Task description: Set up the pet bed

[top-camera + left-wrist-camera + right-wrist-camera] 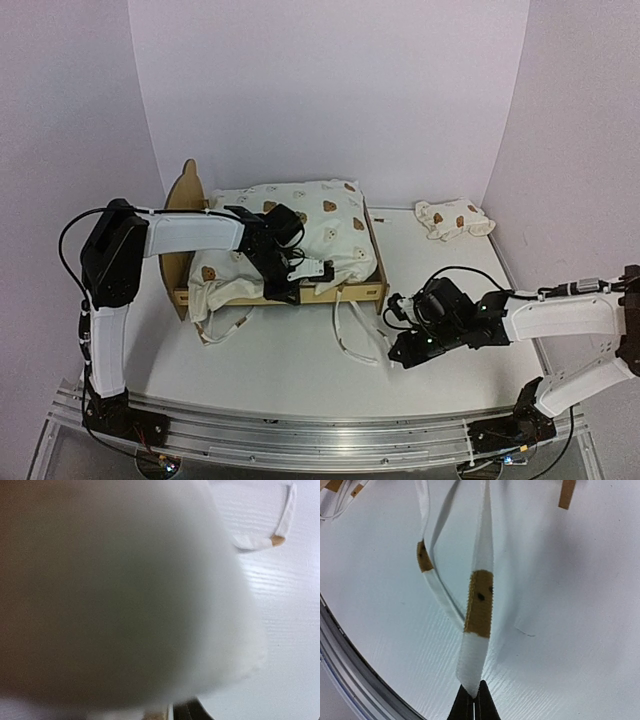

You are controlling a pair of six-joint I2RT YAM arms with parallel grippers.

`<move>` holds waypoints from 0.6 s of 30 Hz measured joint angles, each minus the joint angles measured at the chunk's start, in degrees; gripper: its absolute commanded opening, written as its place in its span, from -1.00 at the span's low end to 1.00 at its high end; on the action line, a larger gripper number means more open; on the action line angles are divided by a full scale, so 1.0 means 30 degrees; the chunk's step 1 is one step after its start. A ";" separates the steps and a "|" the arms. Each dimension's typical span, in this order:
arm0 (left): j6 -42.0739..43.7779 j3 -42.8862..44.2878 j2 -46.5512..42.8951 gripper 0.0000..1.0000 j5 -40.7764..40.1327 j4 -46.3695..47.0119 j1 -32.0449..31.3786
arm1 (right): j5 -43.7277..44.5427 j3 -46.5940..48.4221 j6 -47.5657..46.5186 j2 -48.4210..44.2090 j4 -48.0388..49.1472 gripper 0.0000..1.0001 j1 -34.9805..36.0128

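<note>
The pet bed is a plywood frame with its eared headboard at the left. Its cream bear-print cushion lies bunched on top and hangs over the front rail. My left gripper presses into the cushion's front edge. In the left wrist view blurred cushion fabric fills most of the frame and only a dark finger shows, so its jaws cannot be read. My right gripper is shut on the tip of a white tie strap with a brown patch, low over the table right of the bed's front corner.
A small matching bear-print pillow lies at the back right of the table. More white tie straps trail onto the table in front of the bed. A metal rail runs along the near edge.
</note>
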 measured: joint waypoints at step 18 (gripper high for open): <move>-0.1890 -0.6054 -0.9100 0.11 0.4944 0.4769 -0.0778 | -0.4598 0.3578 0.7240 0.0811 -0.0859 -1.00 0.0171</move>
